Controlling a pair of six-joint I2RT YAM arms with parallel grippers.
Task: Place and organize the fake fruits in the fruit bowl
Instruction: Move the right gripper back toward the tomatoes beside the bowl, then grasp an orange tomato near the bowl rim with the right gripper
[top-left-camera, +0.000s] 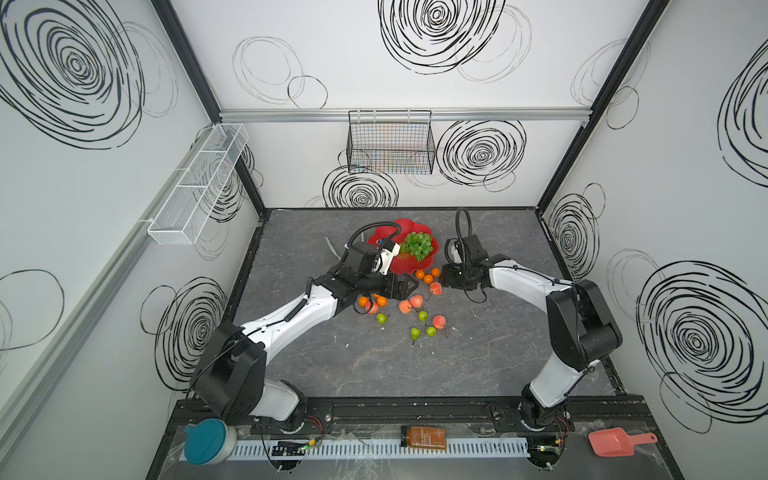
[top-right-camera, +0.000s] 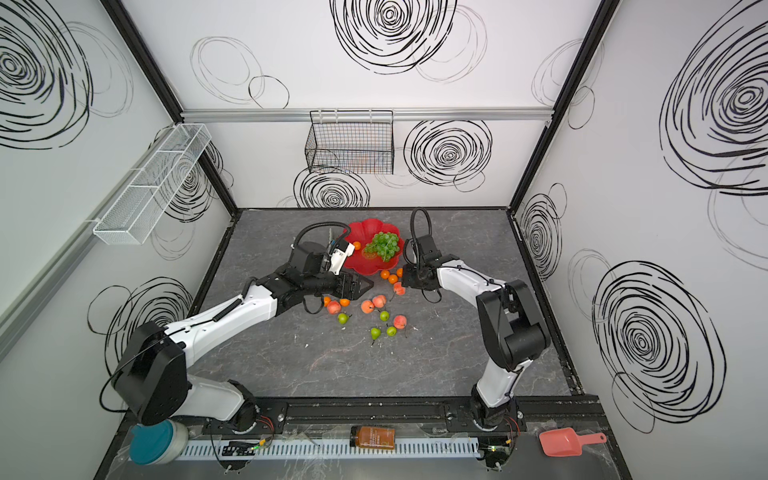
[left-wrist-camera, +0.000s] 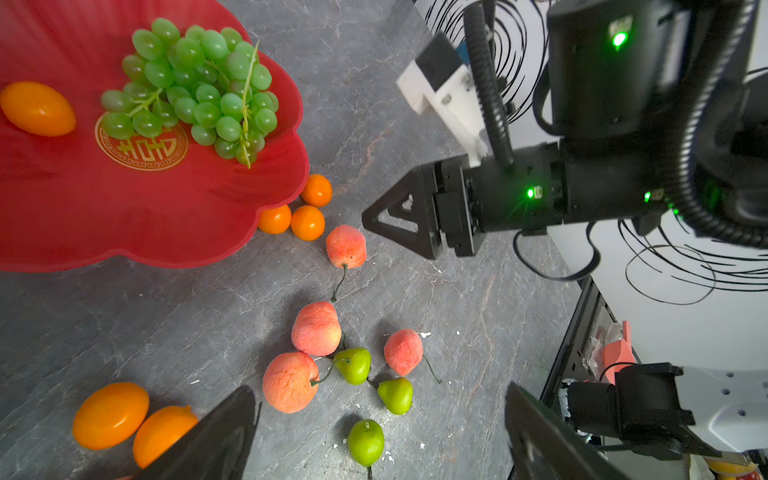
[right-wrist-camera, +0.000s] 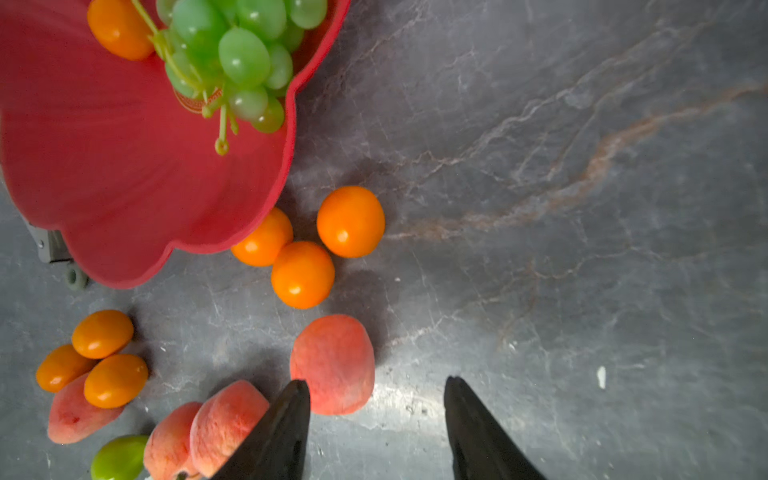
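Note:
The red fruit bowl (top-left-camera: 405, 266) (top-right-camera: 365, 268) (left-wrist-camera: 124, 216) (right-wrist-camera: 124, 166) holds the green grapes (top-left-camera: 417, 245) (left-wrist-camera: 195, 91) and one tangerine (top-right-camera: 356, 245) (left-wrist-camera: 37, 108). On the table in front of it lie three tangerines (right-wrist-camera: 303, 274) by the rim, more tangerines (top-left-camera: 374, 300) under my left arm, several peaches (left-wrist-camera: 316, 328) and several pears (top-left-camera: 415, 332). My left gripper (top-left-camera: 409, 286) (left-wrist-camera: 380, 390) hovers open above these fruits, holding nothing. My right gripper (top-left-camera: 444, 282) (right-wrist-camera: 378, 380) is open and low. A peach (right-wrist-camera: 332, 361) (top-left-camera: 435, 288) lies just beyond its fingertips.
A black wire basket (top-left-camera: 390, 145) hangs on the back wall and a white mesh shelf (top-left-camera: 195, 183) on the left wall. On the front ledge lie a teal-lidded jar (top-left-camera: 205, 440), a brown bottle (top-left-camera: 423, 437) and a pink scoop (top-left-camera: 615, 441).

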